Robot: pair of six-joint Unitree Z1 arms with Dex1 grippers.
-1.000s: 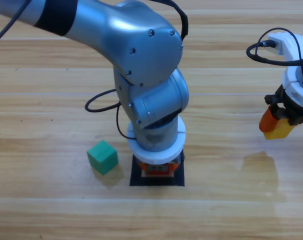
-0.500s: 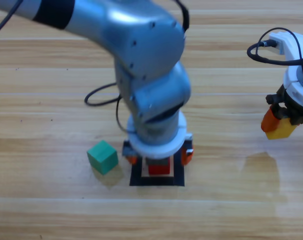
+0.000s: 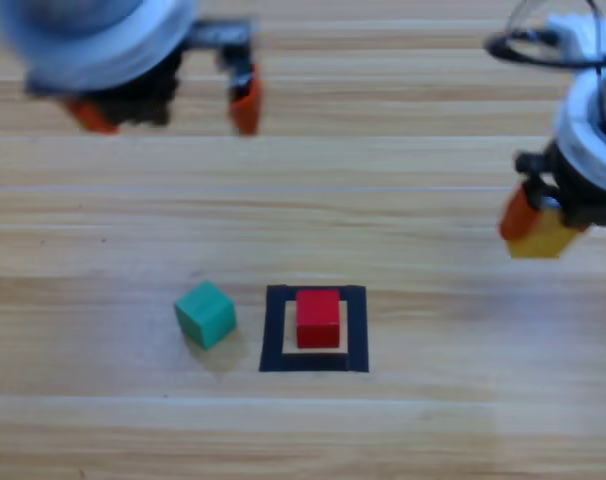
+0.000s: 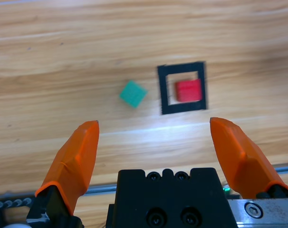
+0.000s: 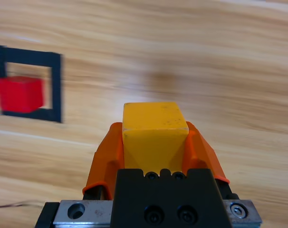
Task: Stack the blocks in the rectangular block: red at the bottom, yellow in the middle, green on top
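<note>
The red cube [image 3: 318,318] sits alone inside the black tape rectangular block [image 3: 274,330]; the left wrist view shows the same red cube [image 4: 188,90] in the outline [image 4: 163,90]. Just left of the outline rests the green cube [image 3: 205,313], also in the left wrist view [image 4: 132,94]. My left gripper [image 3: 163,105] hangs open high at the top left, far from the cubes, nothing between its jaws [image 4: 158,142]. At the right edge my right gripper [image 3: 535,225] is shut on the yellow cube [image 3: 539,237], held above the table [image 5: 154,124].
Bare wooden table [image 3: 433,330] surrounds the outline. A black cable [image 3: 528,40] loops over the right arm at the top right.
The left arm has let go of the red cube inside the outline, opened and risen away to the top left. The right gripper with the yellow cube has shifted slightly left and up.
</note>
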